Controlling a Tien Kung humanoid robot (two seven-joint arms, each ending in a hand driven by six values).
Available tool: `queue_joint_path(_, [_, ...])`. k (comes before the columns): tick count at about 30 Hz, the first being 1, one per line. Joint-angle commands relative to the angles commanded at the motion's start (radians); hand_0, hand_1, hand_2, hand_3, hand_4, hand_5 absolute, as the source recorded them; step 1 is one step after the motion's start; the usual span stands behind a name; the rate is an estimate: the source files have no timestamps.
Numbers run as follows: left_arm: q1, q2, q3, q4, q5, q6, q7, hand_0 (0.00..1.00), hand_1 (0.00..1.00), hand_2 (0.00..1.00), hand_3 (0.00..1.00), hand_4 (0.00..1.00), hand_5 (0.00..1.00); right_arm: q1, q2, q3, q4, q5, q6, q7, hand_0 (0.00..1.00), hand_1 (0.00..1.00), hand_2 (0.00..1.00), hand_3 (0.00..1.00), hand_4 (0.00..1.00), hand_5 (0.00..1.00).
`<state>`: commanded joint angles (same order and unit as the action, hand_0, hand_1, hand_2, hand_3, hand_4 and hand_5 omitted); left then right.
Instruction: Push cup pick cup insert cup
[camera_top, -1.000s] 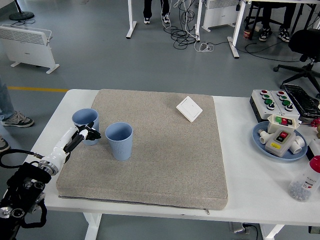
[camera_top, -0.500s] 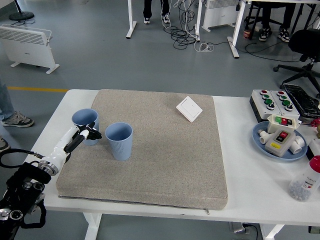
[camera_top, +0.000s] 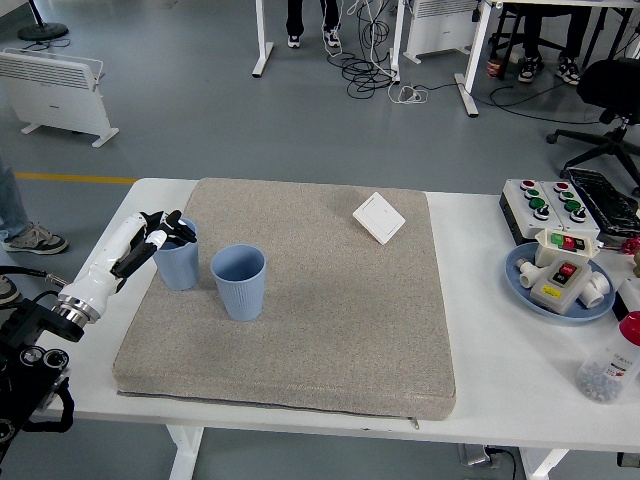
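Left arm reaches in from lower left; left hand (camera_top: 160, 232) apparently curled, gripping.

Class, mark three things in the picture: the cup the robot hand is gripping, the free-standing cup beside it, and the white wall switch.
Gripped cup (camera_top: 180, 268), head view, outer wall below the rim.
Free-standing cup (camera_top: 240, 290), head view, front wall.
White wall switch (camera_top: 379, 217), head view, middle of its face.

2 matt ribbed plastic cups (camera_top: 238, 281) stand on rough grey cloth mat (camera_top: 330, 320).
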<state>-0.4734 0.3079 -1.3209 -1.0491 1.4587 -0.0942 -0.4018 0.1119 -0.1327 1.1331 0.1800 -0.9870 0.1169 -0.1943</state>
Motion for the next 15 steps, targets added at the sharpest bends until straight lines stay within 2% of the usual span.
queue_joint_path(1, [-0.013, 0.008, 0.003, -0.019, 0.026, 0.002, 0.009, 0.454, 0.529, 0.496, 0.472, 0.743, 0.998, -0.001, -0.001, -0.001, 0.000, 0.003, 0.000, 0.000, 0.784, 0.699, 0.719, 0.585, 0.152, 0.508])
queue_joint_path(2, [-0.023, 0.014, 0.006, -0.032, 0.054, -0.001, 0.022, 0.733, 0.791, 0.852, 0.751, 0.845, 0.918, -0.002, -0.001, -0.002, 0.000, 0.005, 0.000, 0.000, 0.786, 0.699, 0.719, 0.585, 0.152, 0.508])
queue_joint_path(3, [-0.026, 0.015, 0.007, -0.036, 0.067, -0.002, 0.026, 0.733, 0.791, 0.852, 0.751, 0.845, 0.918, -0.003, -0.001, -0.002, 0.000, 0.006, 0.000, 0.000, 0.786, 0.699, 0.719, 0.585, 0.152, 0.508])
queue_joint_path(5, [-0.061, 0.030, 0.034, -0.048, 0.136, -0.015, 0.063, 0.733, 0.791, 0.852, 0.751, 0.845, 0.918, -0.003, -0.002, -0.003, 0.000, 0.007, 0.000, -0.001, 0.786, 0.699, 0.719, 0.585, 0.152, 0.508])
queue_joint_path(7, [-0.094, 0.041, 0.068, -0.050, 0.223, -0.012, 0.072, 0.733, 0.791, 0.852, 0.751, 0.845, 0.918, -0.003, -0.003, -0.004, 0.000, 0.007, 0.000, -0.001, 0.786, 0.699, 0.719, 0.585, 0.152, 0.508])
queue_joint_path(8, [-0.114, 0.047, 0.092, -0.050, 0.261, -0.002, 0.072, 0.864, 0.909, 0.998, 0.962, 0.998, 0.740, -0.003, -0.004, -0.006, 0.000, 0.009, 0.000, -0.001, 0.786, 0.699, 0.719, 0.585, 0.152, 0.508])
queue_joint_path(10, [-0.163, 0.055, 0.153, -0.048, 0.346, -0.012, 0.093, 0.864, 0.909, 0.998, 0.962, 0.998, 0.740, -0.002, -0.005, -0.010, 0.000, 0.015, 0.000, -0.002, 0.786, 0.699, 0.719, 0.585, 0.152, 0.508])
queue_joint_path(13, [-0.220, 0.055, 0.227, -0.039, 0.476, -0.051, 0.132, 0.864, 0.909, 0.998, 0.962, 0.998, 0.740, -0.001, -0.007, -0.015, 0.000, 0.021, 0.000, -0.003, 0.786, 0.699, 0.719, 0.585, 0.152, 0.508])
queue_joint_path(14, [-0.226, 0.055, 0.235, -0.038, 0.514, -0.055, 0.135, 0.945, 0.941, 0.998, 0.998, 0.998, 0.689, -0.001, -0.007, -0.015, 0.000, 0.021, 0.000, -0.003, 0.786, 0.701, 0.719, 0.585, 0.152, 0.507])
queue_joint_path(15, [-0.243, 0.053, 0.257, -0.031, 0.548, -0.069, 0.147, 0.945, 0.941, 0.998, 0.998, 0.998, 0.689, -0.001, -0.008, -0.016, 0.000, 0.022, 0.000, -0.003, 0.786, 0.701, 0.719, 0.585, 0.152, 0.507])
